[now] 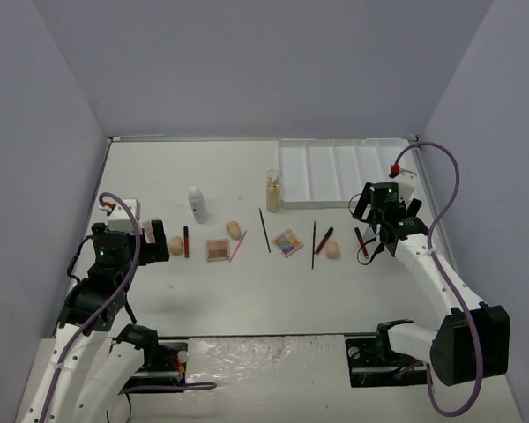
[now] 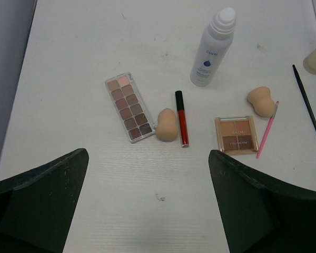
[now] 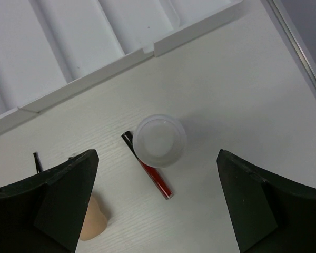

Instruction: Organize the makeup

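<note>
My left gripper (image 1: pixel 154 238) (image 2: pixel 147 168) is open and empty, above bare table near a long eyeshadow palette (image 2: pixel 129 107), a peach sponge (image 2: pixel 167 125) and a red lipstick tube (image 2: pixel 182 117). Beyond lie a white bottle (image 2: pixel 211 47) (image 1: pixel 197 204), a second sponge (image 2: pixel 261 100), a square palette (image 2: pixel 236 134) and a pink pencil (image 2: pixel 267 130). My right gripper (image 1: pixel 379 233) (image 3: pixel 157 174) is open and empty, above a white round container (image 3: pixel 159 140) that partly covers a red-black lipstick tube (image 3: pixel 157 181). A third sponge (image 3: pixel 92 224) (image 1: pixel 332 249) lies to its left.
The white divided tray (image 1: pixel 344 172) (image 3: pixel 95 47) sits at the back right. An amber bottle (image 1: pixel 272 191) stands at its left edge. A colourful palette (image 1: pixel 287 242), two black pencils (image 1: pixel 264 231) (image 1: pixel 314 244) and another lipstick (image 1: pixel 324 240) lie mid-table. Walls enclose three sides.
</note>
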